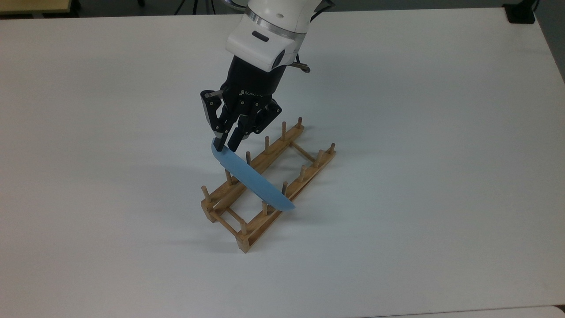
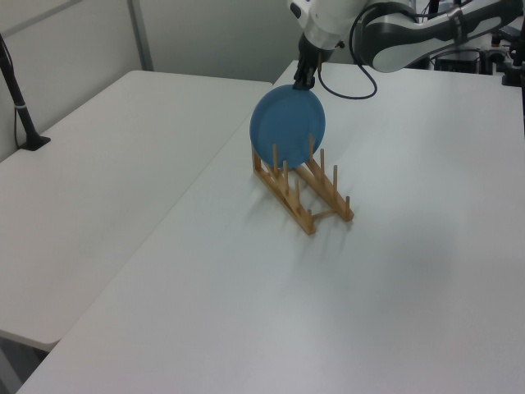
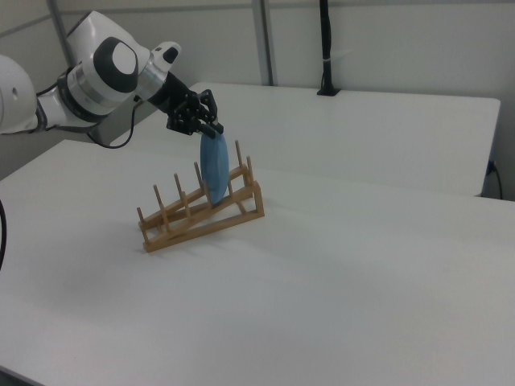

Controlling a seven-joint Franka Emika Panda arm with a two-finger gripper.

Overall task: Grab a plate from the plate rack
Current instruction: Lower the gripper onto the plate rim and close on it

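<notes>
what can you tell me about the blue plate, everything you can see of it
The plate is round, plain light blue and shallow, smooth with no pattern. It stands on edge in the wooden plate rack, between pegs toward one end, leaning slightly. The top view shows it edge-on as a thin crescent; the left view shows its full disc. The hand is closing on its top rim. Its lower edge sits in the rack, on the white table.

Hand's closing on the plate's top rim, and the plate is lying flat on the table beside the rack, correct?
Not quite. The hand is closing on the plate at its top rim, but the plate stands upright between the pegs of the rack, not flat on the table; the left view shows it.
</notes>
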